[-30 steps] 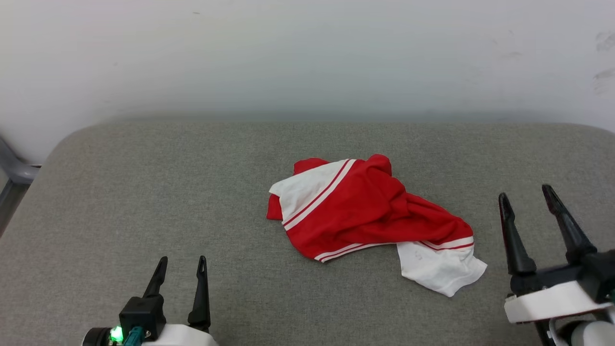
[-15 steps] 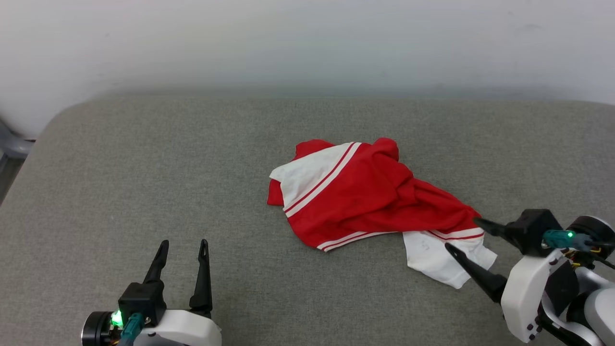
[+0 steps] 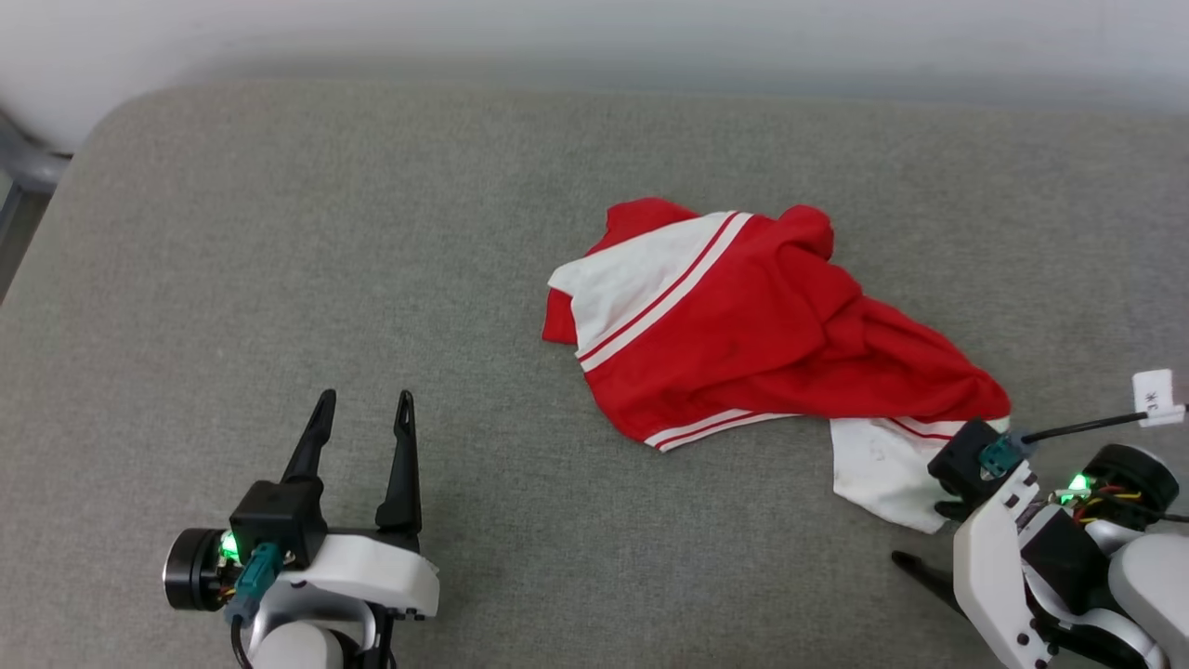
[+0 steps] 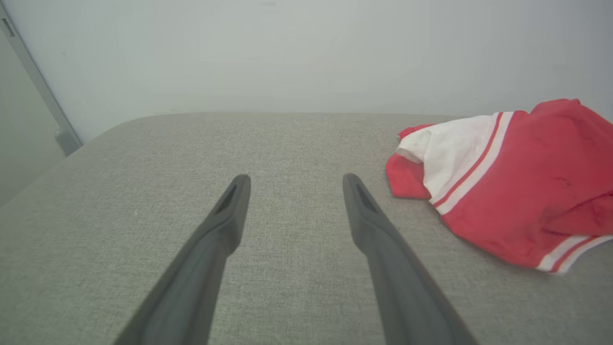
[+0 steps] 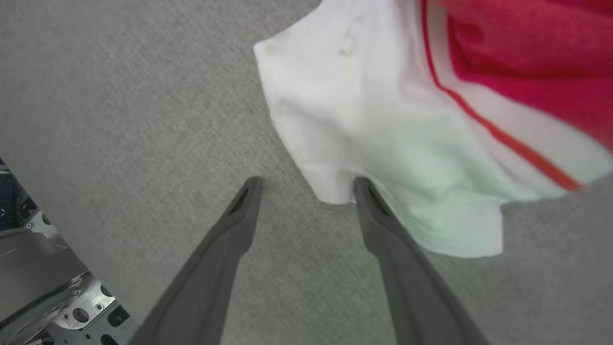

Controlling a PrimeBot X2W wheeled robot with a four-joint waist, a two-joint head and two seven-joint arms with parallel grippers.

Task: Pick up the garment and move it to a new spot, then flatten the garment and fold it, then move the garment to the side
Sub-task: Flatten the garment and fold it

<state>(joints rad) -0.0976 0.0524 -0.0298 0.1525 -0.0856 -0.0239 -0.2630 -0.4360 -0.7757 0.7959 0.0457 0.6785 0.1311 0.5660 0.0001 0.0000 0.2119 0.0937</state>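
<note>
The garment (image 3: pixel 743 325) lies crumpled on the grey cushion (image 3: pixel 279 232): red cloth, white sleeves and red-white striped trim. Small dark lettering shows on the white tag on my right arm's cable. My left gripper (image 3: pixel 365 401) rests open at the lower left, well clear of the cloth; in the left wrist view the left gripper (image 4: pixel 293 178) holds nothing and the garment (image 4: pixel 517 182) lies to its right. My right gripper (image 3: pixel 924 534) is turned sideways at the garment's near right end. In the right wrist view the right gripper (image 5: pixel 307 183) stands open, with a corner of the white sleeve (image 5: pixel 373 120) reaching between its fingertips; one finger (image 5: pixel 383 225) lies over the sleeve's edge.
A pale wall (image 3: pixel 594 28) runs behind the cushion's far edge. A grey metal frame (image 3: pixel 23 167) stands off the far left corner. Robot hardware (image 5: pixel 43 297) shows at the lower left of the right wrist view.
The head camera has tilted down. My right gripper has turned over sideways and come down to the white sleeve at the garment's near right end. The left gripper has kept its place.
</note>
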